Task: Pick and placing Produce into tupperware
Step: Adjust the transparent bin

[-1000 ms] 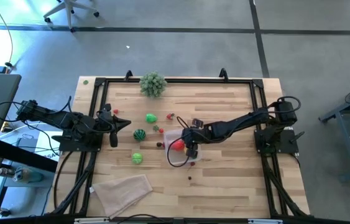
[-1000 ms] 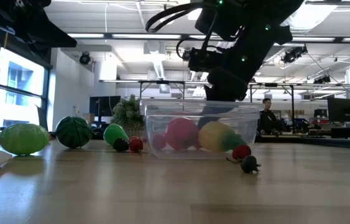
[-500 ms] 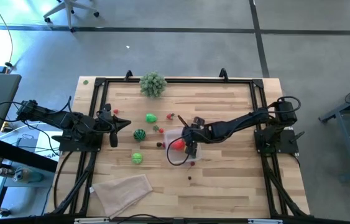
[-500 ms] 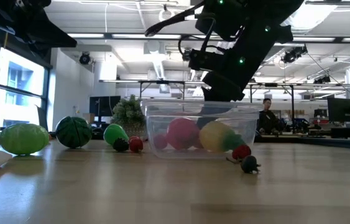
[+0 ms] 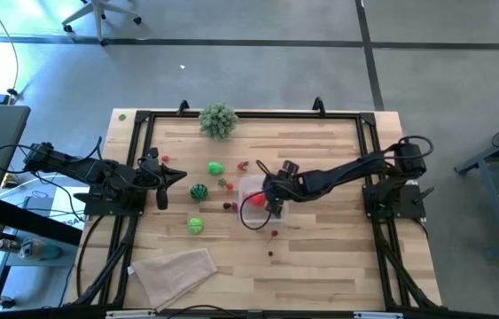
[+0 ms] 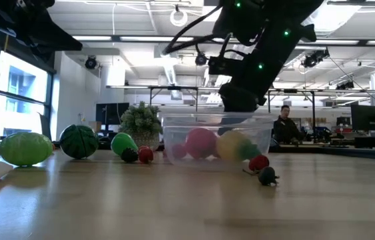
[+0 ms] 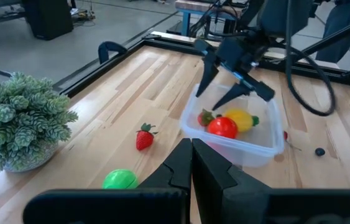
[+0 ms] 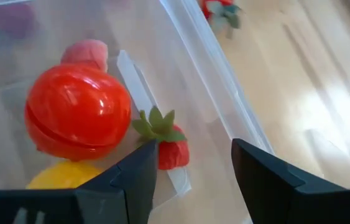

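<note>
Right gripper (image 5: 271, 197) reaches part open into the tupperware (image 5: 251, 188).
Its wrist view best reveals a strawberry (image 8: 171, 149) inside; left gripper (image 5: 176, 177) waits clenched.

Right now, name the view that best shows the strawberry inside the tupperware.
Right wrist view: the strawberry lies close, leaves visible, beside the red ball. Left wrist view shows it small; high and low views hide it.

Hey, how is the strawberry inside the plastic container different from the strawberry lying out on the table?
The strawberry in the tupperware lies beside a red ball and a yellow piece, under the part-open right gripper. The strawberry on the table lies alone on bare wood, between the tupperware and the plant, with no gripper near. Both are red with green leafy tops.
</note>
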Robot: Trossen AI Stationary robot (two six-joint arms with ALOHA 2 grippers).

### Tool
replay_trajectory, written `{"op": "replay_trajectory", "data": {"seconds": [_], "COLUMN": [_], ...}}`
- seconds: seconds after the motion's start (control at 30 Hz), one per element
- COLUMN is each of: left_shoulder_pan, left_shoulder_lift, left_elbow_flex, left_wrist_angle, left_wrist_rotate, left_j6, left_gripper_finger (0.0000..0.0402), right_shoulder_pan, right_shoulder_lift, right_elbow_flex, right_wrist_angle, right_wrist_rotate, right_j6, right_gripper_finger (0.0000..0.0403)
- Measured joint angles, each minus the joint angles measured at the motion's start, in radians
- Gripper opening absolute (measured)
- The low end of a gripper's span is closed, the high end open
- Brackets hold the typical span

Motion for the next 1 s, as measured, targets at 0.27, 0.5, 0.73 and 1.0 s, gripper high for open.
{"op": "replay_trajectory", "data": {"seconds": [0.27,0.5,0.73,1.0], "left_shoulder_pan": [0.0,0.0,0.0,0.0], "left_shoulder_lift": [0.0,0.0,0.0,0.0], "left_elbow_flex": [0.0,0.0,0.0,0.0], "left_wrist_angle": [0.0,0.0,0.0,0.0], "left_wrist_rotate": [0.0,0.0,0.0,0.0], "left_j6": [0.0,0.0,0.0,0.0], "left_gripper_finger": [0.0001,0.0001,0.0001,0.0001], "right_shoulder_pan": [-0.041,-0.07,-0.084,-0.05], "right_shoulder_lift": [-0.014,-0.014,-0.014,-0.047], "right_elbow_flex": [0.0,0.0,0.0,0.0], "right_wrist_angle": [-0.034,-0.09,-0.12,-0.12], "right_wrist_rotate": [0.007,0.013,0.022,0.065], "right_j6": [-0.008,-0.005,0.009,0.011], "right_gripper_finger": [0.0197,0.0197,0.0197,0.0197]}}
